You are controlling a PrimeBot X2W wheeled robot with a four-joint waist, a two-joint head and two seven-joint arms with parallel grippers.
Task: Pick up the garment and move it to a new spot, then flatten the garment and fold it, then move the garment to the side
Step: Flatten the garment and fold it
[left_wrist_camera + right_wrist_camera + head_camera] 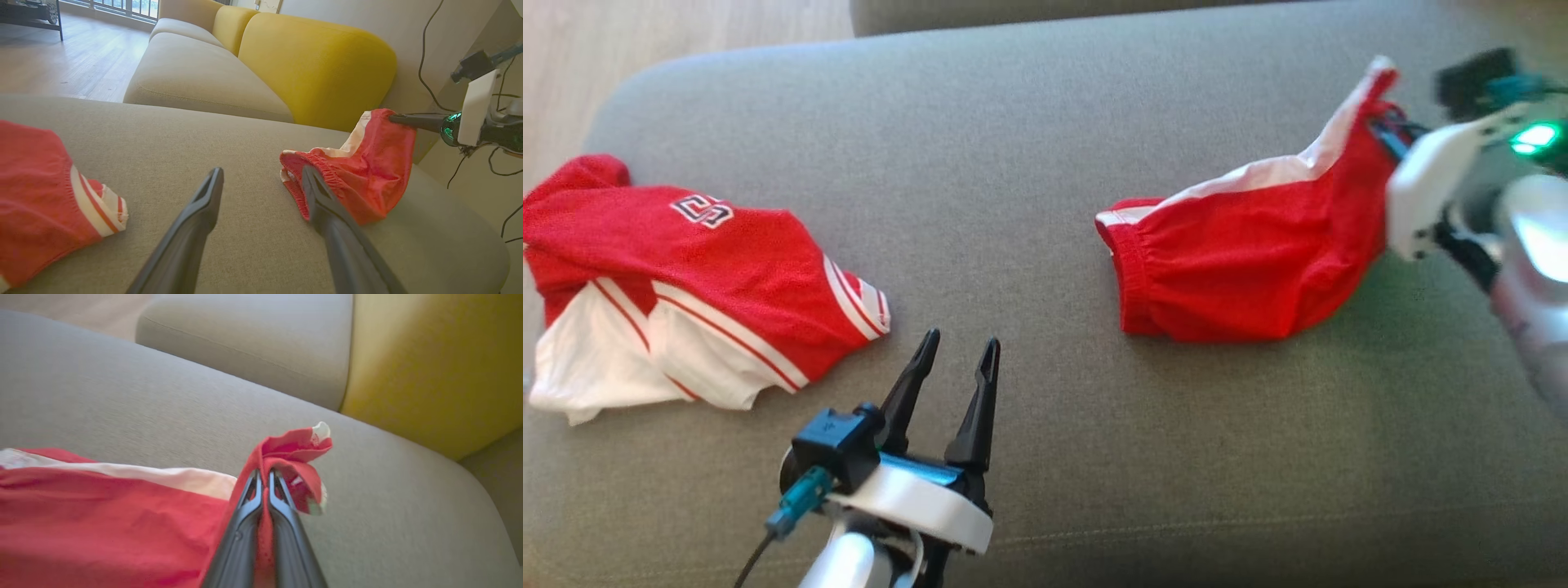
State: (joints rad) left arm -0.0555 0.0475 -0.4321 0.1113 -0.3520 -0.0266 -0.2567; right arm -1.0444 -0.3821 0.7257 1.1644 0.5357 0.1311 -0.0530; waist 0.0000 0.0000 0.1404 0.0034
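Note:
A pair of red shorts with white trim, the garment, lies on the grey sofa seat at the right, with its elastic waistband toward the middle. My right gripper is shut on the garment's far corner and holds that corner raised off the cushion. My left gripper stands open low over the seat at the front centre, nothing between its fingers. The garment's waistband lies just beyond the left gripper's right finger.
A red jersey with white panels and a number lies crumpled at the left of the seat. A yellow backrest and another grey seat stand behind. Wooden floor lies beyond the seat's far edge.

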